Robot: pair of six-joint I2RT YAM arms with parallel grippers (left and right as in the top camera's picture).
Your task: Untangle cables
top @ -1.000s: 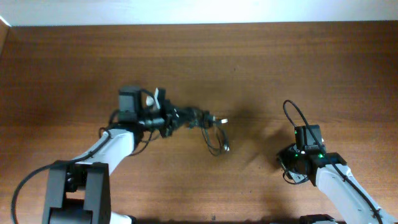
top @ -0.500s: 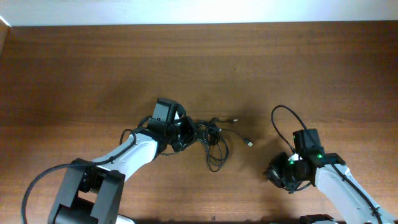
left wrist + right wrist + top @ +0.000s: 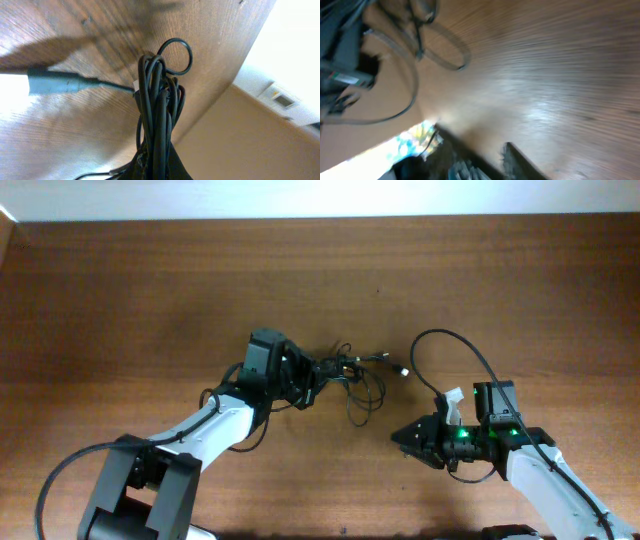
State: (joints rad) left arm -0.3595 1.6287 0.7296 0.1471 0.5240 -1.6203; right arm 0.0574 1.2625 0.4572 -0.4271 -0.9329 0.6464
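left gripper [image 3: 305, 383]: I see it left of the table's middle, pointing to the right along the wood.
left fingers: closed tight on the bunch. In the left wrist view the strands run straight down into the dark jaws at the bottom edge [image 3: 157, 166].
cables [image 3: 338, 366]: bunched just off the left gripper's tip, near the middle of the table. From there a thin strand runs right, and a loose loop hangs down toward me. I cannot count the separate wires.
cables, close up [image 3: 152, 100]: several black strands packed side by side, standing up from the jaws, with one small ring curling off the top of the bundle.
plug [image 3: 403, 370]: small and silvery, hanging above the wood at the right end of the loose strand, between the bunch and the right arm.
second plug [image 3: 50, 82]: a blurred grey-green body left of the bundle, with its thin lead running into the strands. I cannot tell whether it touches the wood.
right gripper [image 3: 408, 437]: low over the wood, pointing left, below and right of the hanging loop and apart from it.
right fingers [image 3: 520, 159]: spread apart, with bare wood between them and nothing held. This view is badly smeared.
cord [image 3: 432, 332]: the right arm's own thicker black line, arching up above its wrist.
table [image 3: 120, 290]: dark brown wood grain.
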